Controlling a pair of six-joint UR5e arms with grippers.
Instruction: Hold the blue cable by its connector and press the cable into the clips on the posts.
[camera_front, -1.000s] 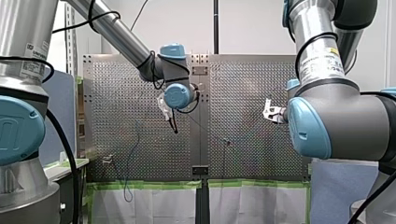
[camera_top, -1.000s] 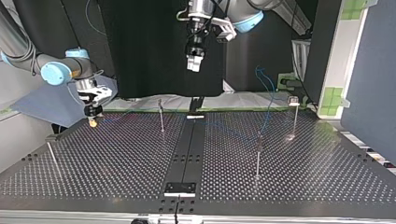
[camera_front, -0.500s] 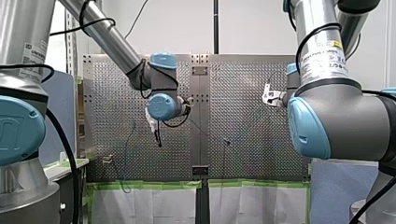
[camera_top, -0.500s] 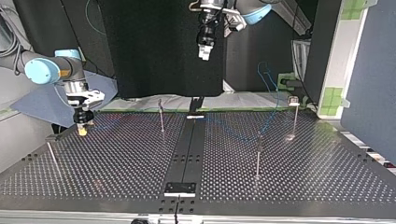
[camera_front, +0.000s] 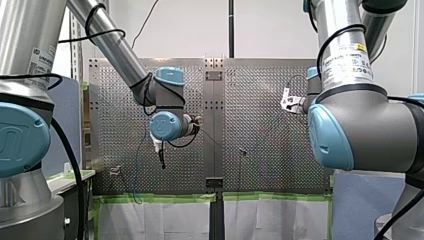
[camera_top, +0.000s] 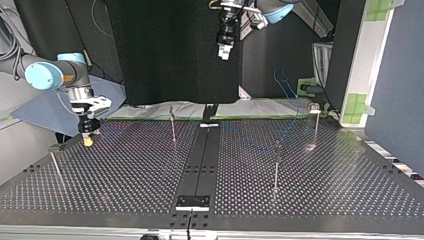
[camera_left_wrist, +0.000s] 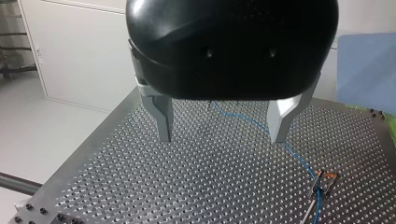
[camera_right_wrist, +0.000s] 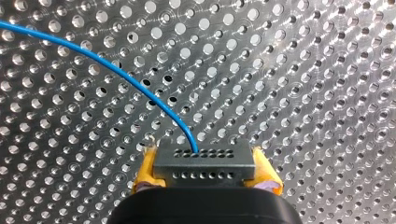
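In the right wrist view my right gripper (camera_right_wrist: 205, 179) is shut with its yellow pads on a dark connector block (camera_right_wrist: 204, 164). The blue cable (camera_right_wrist: 116, 74) leaves the block and curves away over the perforated table. In the top view this gripper (camera_top: 88, 141) hangs just above the table at the left. The cable (camera_top: 289, 117) runs faintly across the plate to a post (camera_top: 276, 162) and up to the back right. My left gripper (camera_left_wrist: 223, 136) is open with nothing between its metal fingers (camera_left_wrist: 163, 116), high above the table (camera_top: 224, 51). Ahead of it the cable (camera_left_wrist: 299, 161) sits in a clip (camera_left_wrist: 323, 178).
Thin posts stand on the plate: one near the middle (camera_top: 172, 125), one at the back right (camera_top: 315, 120), one at the front left (camera_top: 55, 167). A black centre strip (camera_top: 200, 160) divides the table. Green-taped sheets (camera_front: 160, 197) hang along one edge.
My left arm has come down and moved toward the top view's right. My right gripper moved higher and toward that view's left with the connector, then held still.
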